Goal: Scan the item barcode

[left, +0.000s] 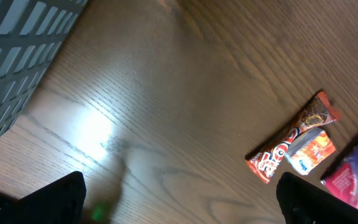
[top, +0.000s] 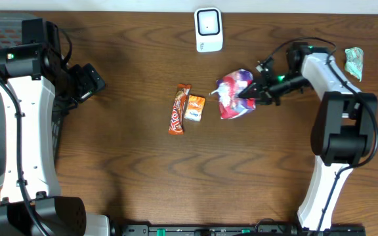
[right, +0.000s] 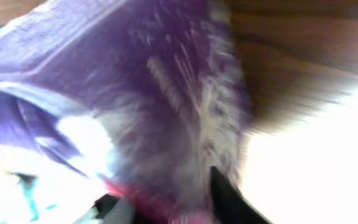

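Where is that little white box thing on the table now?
Overhead view: the white box stands at the far edge of the table near the middle, just beyond and left of the pink and purple bag.

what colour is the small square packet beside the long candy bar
The small square packet: orange with a white-and-blue end, best in the left wrist view.

The worktop is dark brown with streaky wood grain. At 12 o'clock the scanner is white with a dark-rimmed face. At 3 o'clock from centre the bag is purple and pink with white patches. At centre the bar is red-orange with white lettering. The packet is orange with a white-and-blue patch. At 2 o'clock a wrapper is pale green. The left arm and right arm are white with black joints.
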Controlling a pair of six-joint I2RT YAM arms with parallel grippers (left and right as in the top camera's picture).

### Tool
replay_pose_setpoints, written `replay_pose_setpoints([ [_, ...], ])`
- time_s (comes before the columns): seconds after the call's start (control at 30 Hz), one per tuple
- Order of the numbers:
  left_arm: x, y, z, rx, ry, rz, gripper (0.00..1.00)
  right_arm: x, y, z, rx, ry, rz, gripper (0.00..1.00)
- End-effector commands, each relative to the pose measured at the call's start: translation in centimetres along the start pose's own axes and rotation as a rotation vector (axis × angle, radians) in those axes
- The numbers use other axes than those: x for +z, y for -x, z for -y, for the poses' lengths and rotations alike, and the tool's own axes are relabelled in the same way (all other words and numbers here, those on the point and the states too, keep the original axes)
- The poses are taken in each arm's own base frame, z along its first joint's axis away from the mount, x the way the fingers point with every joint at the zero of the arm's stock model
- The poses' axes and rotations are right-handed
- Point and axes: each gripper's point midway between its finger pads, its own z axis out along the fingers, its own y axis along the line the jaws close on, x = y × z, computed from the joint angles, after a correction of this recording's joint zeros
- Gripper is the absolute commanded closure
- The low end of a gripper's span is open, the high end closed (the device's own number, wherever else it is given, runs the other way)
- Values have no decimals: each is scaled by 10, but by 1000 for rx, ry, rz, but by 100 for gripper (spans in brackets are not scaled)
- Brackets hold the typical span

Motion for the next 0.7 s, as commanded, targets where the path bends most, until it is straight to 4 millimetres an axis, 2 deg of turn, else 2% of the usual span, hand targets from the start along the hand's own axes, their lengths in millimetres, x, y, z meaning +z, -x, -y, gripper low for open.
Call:
replay_pose_setpoints([
  [0.0,3,0,-3,-3,18,-6,2,-34,12,42,3,-352,82,60],
  [0.17,3,0,-3,-4,18,-6,2,-61,14,31,-21,-467,112,37],
  [0.27,3,0,-3,-4,18,-6,2,-62,15,28,-36,-488,116,25],
  [0.47,3,0,-3,-4,18,-6,2,-45,11,32,-51,-510,87,25],
  [0.67,3,0,-3,-4,18,-6,2,-14,12,41,-21,-484,89,26],
])
